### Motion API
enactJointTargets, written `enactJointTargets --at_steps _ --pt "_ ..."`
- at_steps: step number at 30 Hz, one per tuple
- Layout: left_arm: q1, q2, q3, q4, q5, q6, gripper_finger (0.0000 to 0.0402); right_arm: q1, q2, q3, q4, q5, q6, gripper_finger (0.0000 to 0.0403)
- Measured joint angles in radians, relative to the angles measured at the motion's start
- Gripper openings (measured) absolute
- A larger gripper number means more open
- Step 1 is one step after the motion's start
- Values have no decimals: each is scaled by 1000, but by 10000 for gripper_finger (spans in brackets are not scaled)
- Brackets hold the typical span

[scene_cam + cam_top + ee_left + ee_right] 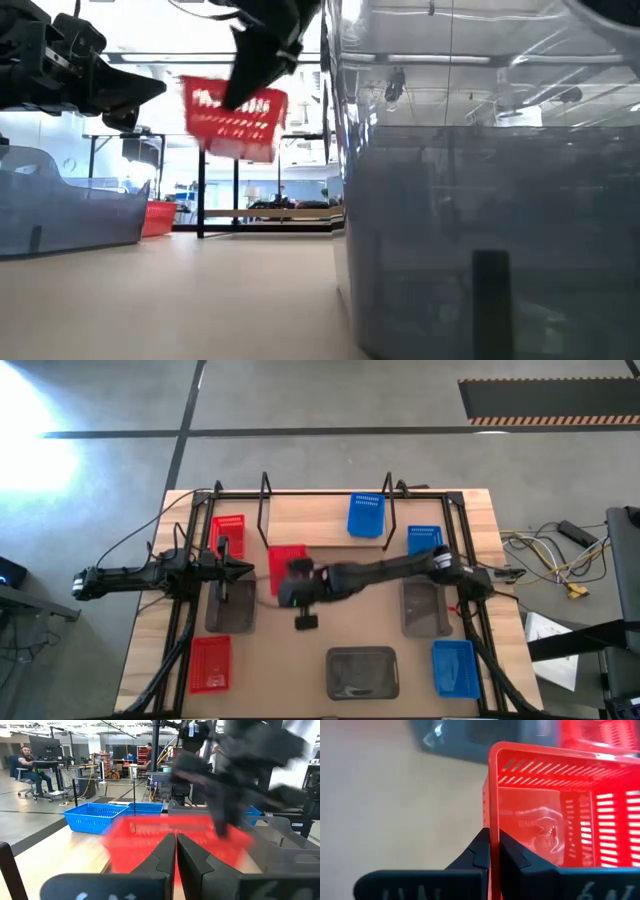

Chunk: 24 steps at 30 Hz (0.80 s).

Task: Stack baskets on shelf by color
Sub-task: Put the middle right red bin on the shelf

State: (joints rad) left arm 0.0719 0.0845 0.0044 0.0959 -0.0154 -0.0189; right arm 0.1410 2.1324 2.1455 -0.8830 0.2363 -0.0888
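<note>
A red basket (288,563) hangs in my right gripper (284,584) over the table's middle, just in front of the shelf (320,520). In the low view this basket (234,121) is in the air and tilted. My left gripper (176,854) is shut and empty, a little to the left of the basket. It hovers over a grey basket (230,606). A blue basket (366,515) stands on the shelf. Another red basket (228,532) sits on the table, left of the shelf. My right gripper pinches the red basket's short end wall (492,832) at its rim. One finger (514,856) is inside the basket and the other (479,854) is outside. The basket is lifted clear of the table and tilts below the fingers.
On the table lie a third red basket (210,663) near left, a grey basket (362,672) near the middle, and a blue basket (453,665) near right. A grey basket (425,608) and a blue one (425,540) sit on the right. The shelf's wire end loops (265,510) stand upright.
</note>
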Motion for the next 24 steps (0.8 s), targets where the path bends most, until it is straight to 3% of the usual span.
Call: enactJointTargets --at_steps 12,24 --pt "0 0 0 0 0 0 0 -333 -89 -219 -8 -7 -93 9" --pt "0 0 0 0 0 0 0 -410 -89 -328 58 -22 -192 9"
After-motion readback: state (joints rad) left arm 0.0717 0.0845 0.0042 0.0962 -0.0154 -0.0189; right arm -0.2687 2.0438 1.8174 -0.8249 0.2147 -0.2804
